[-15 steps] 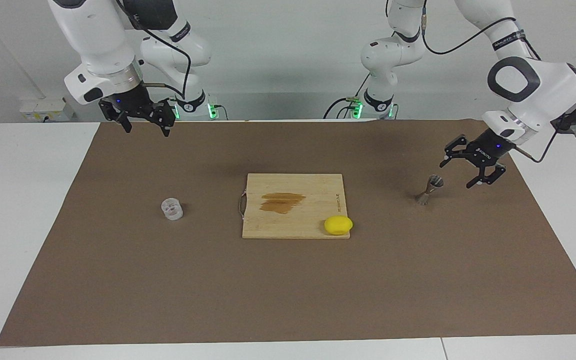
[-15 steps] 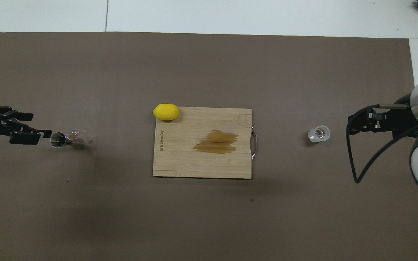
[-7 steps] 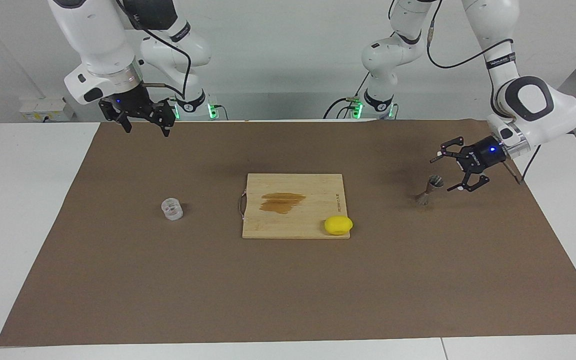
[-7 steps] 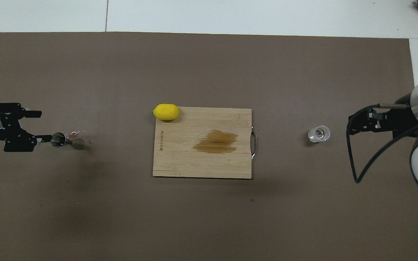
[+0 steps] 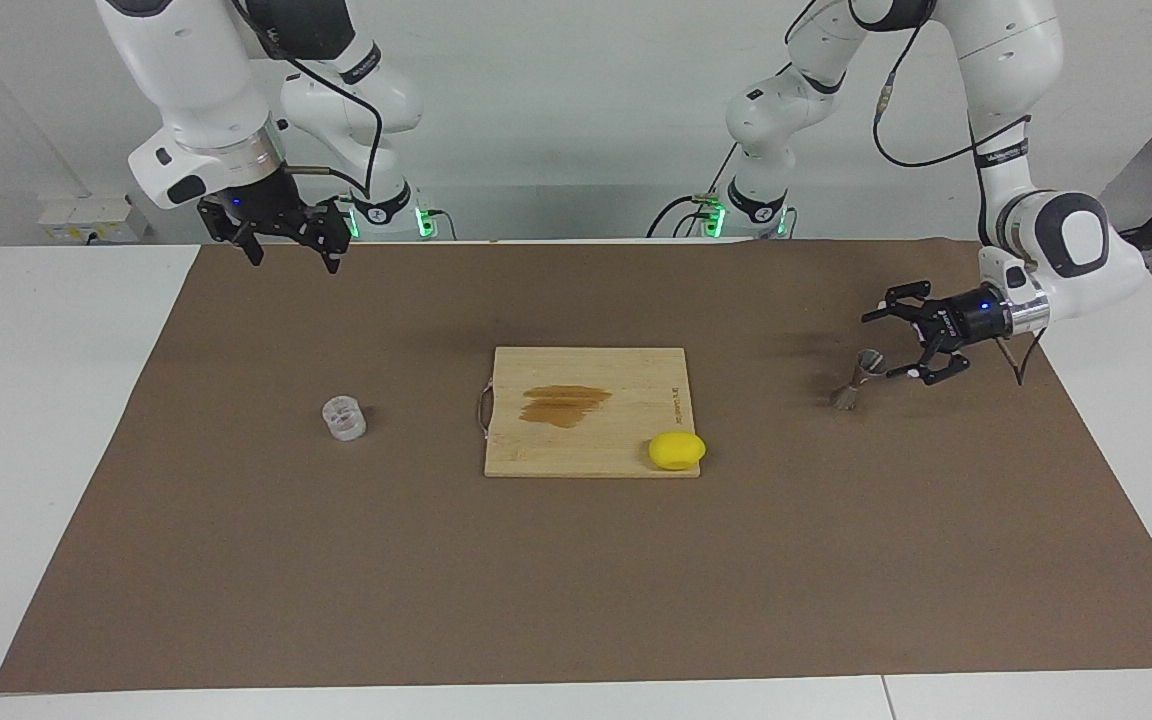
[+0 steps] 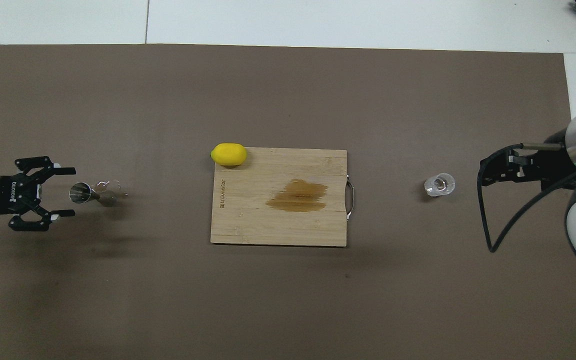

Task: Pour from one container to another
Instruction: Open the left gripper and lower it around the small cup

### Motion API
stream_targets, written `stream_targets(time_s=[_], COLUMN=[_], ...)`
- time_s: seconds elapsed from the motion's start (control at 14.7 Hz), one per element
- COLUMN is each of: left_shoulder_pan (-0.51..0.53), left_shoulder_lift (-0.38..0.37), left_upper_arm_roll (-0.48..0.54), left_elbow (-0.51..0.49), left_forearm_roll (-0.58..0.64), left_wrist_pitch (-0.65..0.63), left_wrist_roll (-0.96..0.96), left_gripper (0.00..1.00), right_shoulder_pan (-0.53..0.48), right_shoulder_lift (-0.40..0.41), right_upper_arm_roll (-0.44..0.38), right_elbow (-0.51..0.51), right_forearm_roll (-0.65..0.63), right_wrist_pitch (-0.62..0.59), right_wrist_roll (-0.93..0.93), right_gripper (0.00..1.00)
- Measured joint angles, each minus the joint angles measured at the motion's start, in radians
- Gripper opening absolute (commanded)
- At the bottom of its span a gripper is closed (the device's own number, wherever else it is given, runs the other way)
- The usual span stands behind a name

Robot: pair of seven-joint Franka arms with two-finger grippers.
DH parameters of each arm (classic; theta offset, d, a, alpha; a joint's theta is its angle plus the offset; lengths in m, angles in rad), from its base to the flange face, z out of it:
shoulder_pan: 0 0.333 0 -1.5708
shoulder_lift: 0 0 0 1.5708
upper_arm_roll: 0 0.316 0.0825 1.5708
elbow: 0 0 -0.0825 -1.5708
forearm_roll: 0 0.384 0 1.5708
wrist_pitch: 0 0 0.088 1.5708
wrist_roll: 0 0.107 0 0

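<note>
Sideways beside jigger (image 5: 857, 379), left claw (image 5: 898, 343) spread wide, ready to clasp its waist; toward cutting board (image 5: 586, 412), tumbler (image 5: 344, 418) untouched; right claw (image 5: 293, 245) waiting aloft, spread.

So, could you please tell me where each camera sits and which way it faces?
Facing view: high across the table, looking at both robots; whole arms show, left gripper open beside the jigger, right gripper waiting.
Overhead view: above the robots' end, looking steeply down; only grippers and forearms show.
Shared: cutting board, lemon, glass tumbler.
</note>
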Motion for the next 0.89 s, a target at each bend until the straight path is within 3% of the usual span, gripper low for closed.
stream_targets(time_s=[0.27,0.61,0.89], left_shoulder_pan=[0.051,0.074,0.07], left_shoulder_lift=[0.103,0.214,0.237], left_upper_arm_roll=[0.0,-0.001,-0.015], left_elbow=[0.026,0.027,0.024], left_forearm_roll=[-0.032,-0.114,-0.17], left_wrist_pitch=[-0.08,-0.146,-0.191], left_wrist_roll=[0.18,0.231,0.236], left_gripper=[1.0,1.0,1.0], right_shoulder_pan=[0.0,0.002,0.008], right_shoulder_lift=[0.0,0.0,0.0], right_upper_arm_roll=[0.0,0.001,0.001], right_elbow=[0.0,0.0,0.0], right_forearm_roll=[0.0,0.0,0.0], right_wrist_pitch=[0.0,0.0,0.0], right_wrist_roll=[0.008,0.015,0.029], right_gripper=[1.0,1.0,1.0])
